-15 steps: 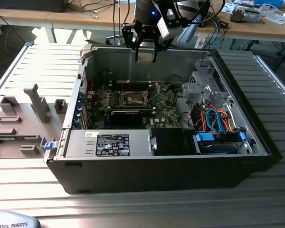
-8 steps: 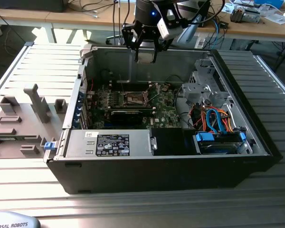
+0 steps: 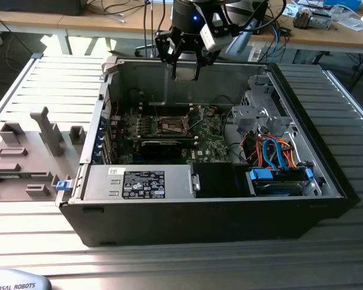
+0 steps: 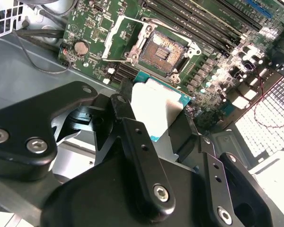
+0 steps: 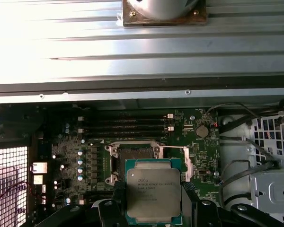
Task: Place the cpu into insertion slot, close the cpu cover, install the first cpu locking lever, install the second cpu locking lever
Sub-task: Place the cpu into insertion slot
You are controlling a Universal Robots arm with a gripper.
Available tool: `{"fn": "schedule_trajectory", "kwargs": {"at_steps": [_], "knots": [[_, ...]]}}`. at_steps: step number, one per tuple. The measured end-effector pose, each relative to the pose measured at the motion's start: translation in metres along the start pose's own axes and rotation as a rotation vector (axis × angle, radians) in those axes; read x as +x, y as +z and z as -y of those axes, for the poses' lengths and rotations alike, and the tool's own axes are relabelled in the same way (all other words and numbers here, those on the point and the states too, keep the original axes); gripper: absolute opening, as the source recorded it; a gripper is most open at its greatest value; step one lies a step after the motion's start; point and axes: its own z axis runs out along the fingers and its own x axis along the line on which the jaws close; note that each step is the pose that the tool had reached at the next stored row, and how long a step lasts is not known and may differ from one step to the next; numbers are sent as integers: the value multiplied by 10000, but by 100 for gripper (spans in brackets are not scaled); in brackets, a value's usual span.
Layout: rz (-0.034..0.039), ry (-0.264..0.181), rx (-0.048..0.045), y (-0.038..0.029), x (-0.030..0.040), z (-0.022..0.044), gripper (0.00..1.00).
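Observation:
My gripper (image 3: 186, 69) hangs above the back wall of an open computer case (image 3: 169, 226), shut on the cpu (image 5: 153, 191). The chip is a flat square with a silver-grey top and a green rim, pinched at two opposite edges by black fingers (image 5: 118, 195). It also appears in the second wrist view as the cpu (image 4: 158, 106). Below it on the green board lies the insertion slot (image 5: 135, 155) (image 4: 163, 47) (image 3: 171, 125), dark and bare inside. The cpu cover (image 4: 119, 37) (image 5: 176, 161) is swung open beside the slot.
Black memory slots (image 5: 125, 124) run along one side of the socket. A long black card (image 3: 163, 145) crosses the board near it. A drive cage with orange and blue cables (image 3: 272, 151) fills the exterior view's right. Grey fixtures (image 3: 24, 157) stand outside the case.

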Motion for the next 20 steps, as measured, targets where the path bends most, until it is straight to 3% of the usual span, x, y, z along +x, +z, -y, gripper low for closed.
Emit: {"fn": "schedule_trajectory", "kwargs": {"at_steps": [20], "knots": [[0,0,0,57,-1,5,54]]}}
